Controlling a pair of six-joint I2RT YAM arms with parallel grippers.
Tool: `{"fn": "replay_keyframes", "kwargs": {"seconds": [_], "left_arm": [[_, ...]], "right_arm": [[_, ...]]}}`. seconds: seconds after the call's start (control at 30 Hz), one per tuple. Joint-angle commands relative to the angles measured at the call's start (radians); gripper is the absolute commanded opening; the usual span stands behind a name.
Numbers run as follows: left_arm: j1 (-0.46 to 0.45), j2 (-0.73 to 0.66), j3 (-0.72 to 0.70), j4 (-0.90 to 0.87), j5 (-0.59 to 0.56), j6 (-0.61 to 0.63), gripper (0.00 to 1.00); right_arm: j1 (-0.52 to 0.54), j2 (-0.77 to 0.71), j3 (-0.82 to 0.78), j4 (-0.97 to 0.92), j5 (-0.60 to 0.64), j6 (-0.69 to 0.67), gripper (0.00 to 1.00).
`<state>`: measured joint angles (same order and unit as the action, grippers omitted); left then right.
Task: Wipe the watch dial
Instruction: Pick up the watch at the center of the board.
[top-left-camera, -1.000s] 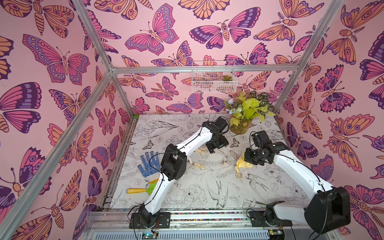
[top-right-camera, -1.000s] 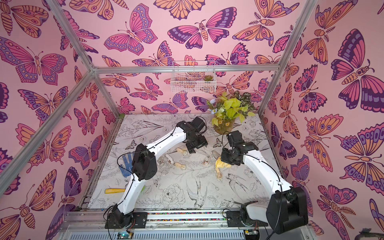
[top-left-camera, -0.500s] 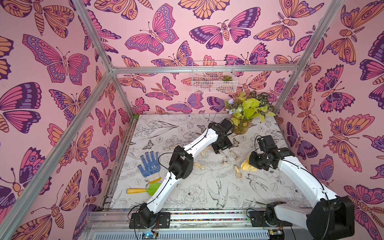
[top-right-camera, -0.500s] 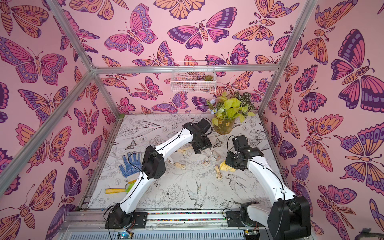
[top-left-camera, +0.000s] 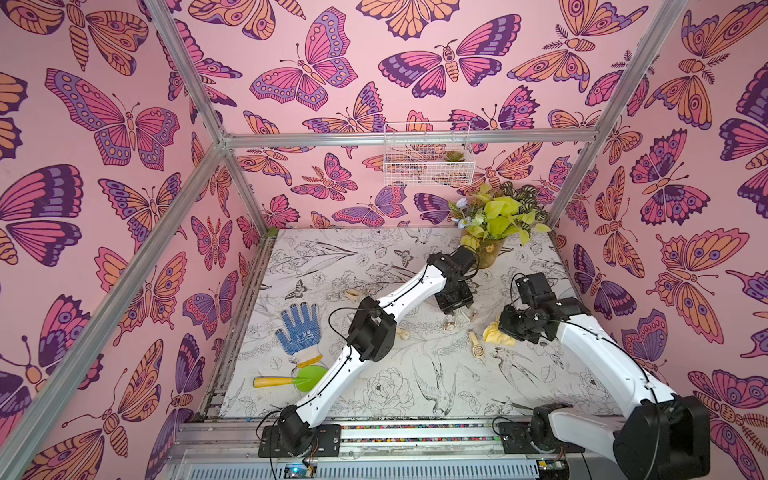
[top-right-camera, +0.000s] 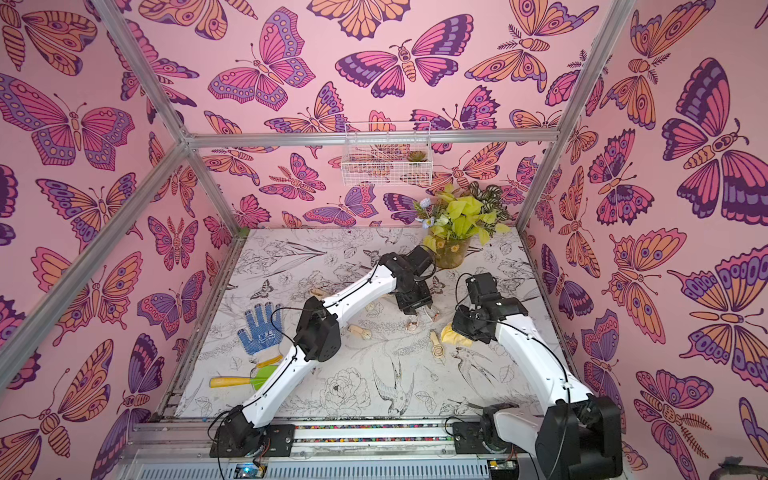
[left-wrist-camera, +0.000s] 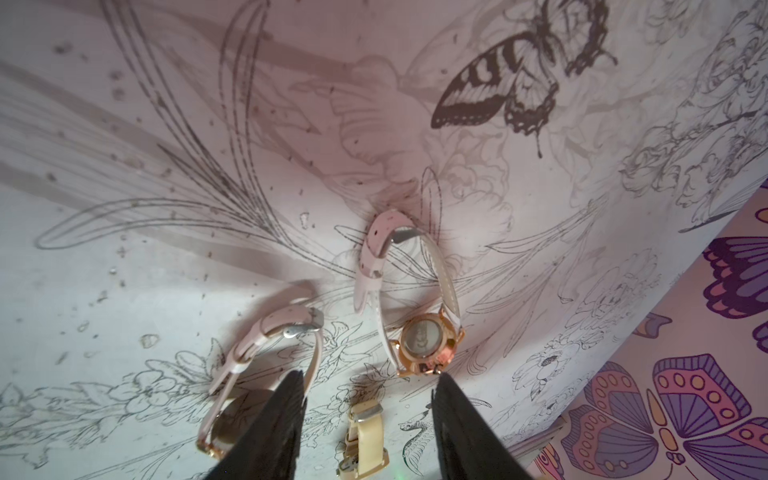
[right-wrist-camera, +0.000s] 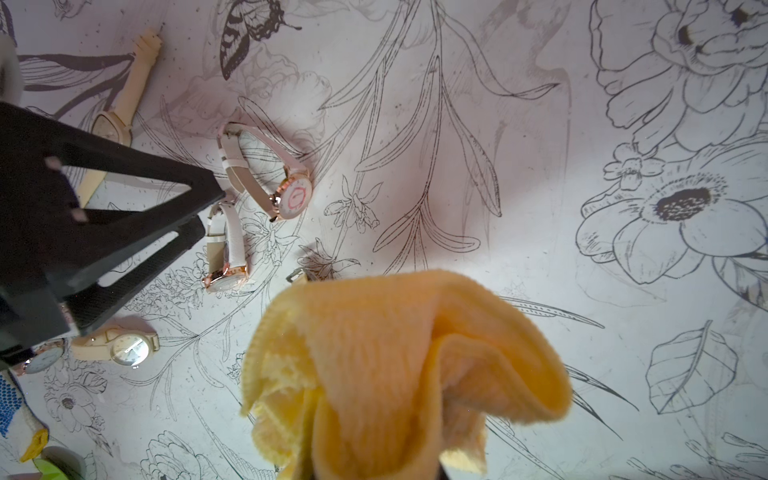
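Watches (top-left-camera: 450, 325) at centre of table (top-left-camera: 374, 249), cloth (top-left-camera: 496, 334) just right of them, glove (top-left-camera: 300, 332) behind scoop (top-left-camera: 291, 380) at left, plant (top-left-camera: 498, 220) in back-right corner

Rose-gold watch (left-wrist-camera: 422, 345), pale pink strap buckled in a loop (lying on its side), yellow cloth (right-wrist-camera: 395, 374) bunched nearby.

The setting is an enclosed robot test cell of the laboratory type. An aluminium profile frame (top-left-camera: 374, 139) carries wall panels (top-left-camera: 124, 124) printed with butterflies on the three visible sides. The table top (top-left-camera: 316, 257) under the left gripper (top-left-camera: 457, 312) is covered with a printed botanical sheet. Both arms are bolted to a slotted rail (top-left-camera: 415, 432) at the table edge, well in front of the left gripper. Decorative props complete the staging: a potted plant (top-left-camera: 494, 216) just beyond the left gripper, and a white wire basket (top-left-camera: 428, 166) on the wall above and beyond it.
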<state>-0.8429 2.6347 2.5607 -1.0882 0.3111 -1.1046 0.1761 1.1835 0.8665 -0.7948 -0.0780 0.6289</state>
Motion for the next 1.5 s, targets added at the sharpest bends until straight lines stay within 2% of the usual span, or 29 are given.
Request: {"fn": "replay_keyframes", "kwargs": {"seconds": [0.0,0.23,0.57,0.7,0.83,1.0,1.13,1.3,1.47], "left_arm": [[-0.01,0.03,0.011,0.019,0.025,-0.003,0.49],[-0.015,0.051,0.004,0.045,0.043,-0.01,0.39],[-0.016,0.052,-0.048,0.069,0.046,-0.024,0.32],[-0.016,0.058,-0.058,0.078,0.05,-0.033,0.26],[-0.015,0.065,-0.063,0.084,0.055,-0.038,0.15],[-0.015,0.065,-0.074,0.098,0.055,-0.053,0.1],[-0.015,0.056,-0.082,0.131,0.056,-0.071,0.01],[-0.007,0.02,-0.093,0.147,0.031,-0.089,0.0],[0.016,-0.082,-0.188,0.172,-0.009,-0.112,0.0]], "right_arm": [[-0.008,-0.021,-0.012,-0.02,0.018,0.009,0.0],[-0.009,-0.037,-0.029,-0.028,0.018,0.007,0.0],[-0.013,-0.052,-0.035,-0.041,0.023,-0.001,0.0],[-0.016,-0.06,-0.041,-0.046,0.024,-0.005,0.0],[-0.021,-0.066,-0.043,-0.052,0.023,-0.01,0.0],[-0.023,-0.078,-0.044,-0.06,0.022,-0.017,0.0],[-0.023,-0.089,-0.046,-0.064,0.016,-0.02,0.0],[-0.023,-0.086,-0.036,-0.057,-0.001,-0.034,0.0],[-0.023,-0.049,-0.023,-0.02,-0.043,-0.04,0.0]]}}
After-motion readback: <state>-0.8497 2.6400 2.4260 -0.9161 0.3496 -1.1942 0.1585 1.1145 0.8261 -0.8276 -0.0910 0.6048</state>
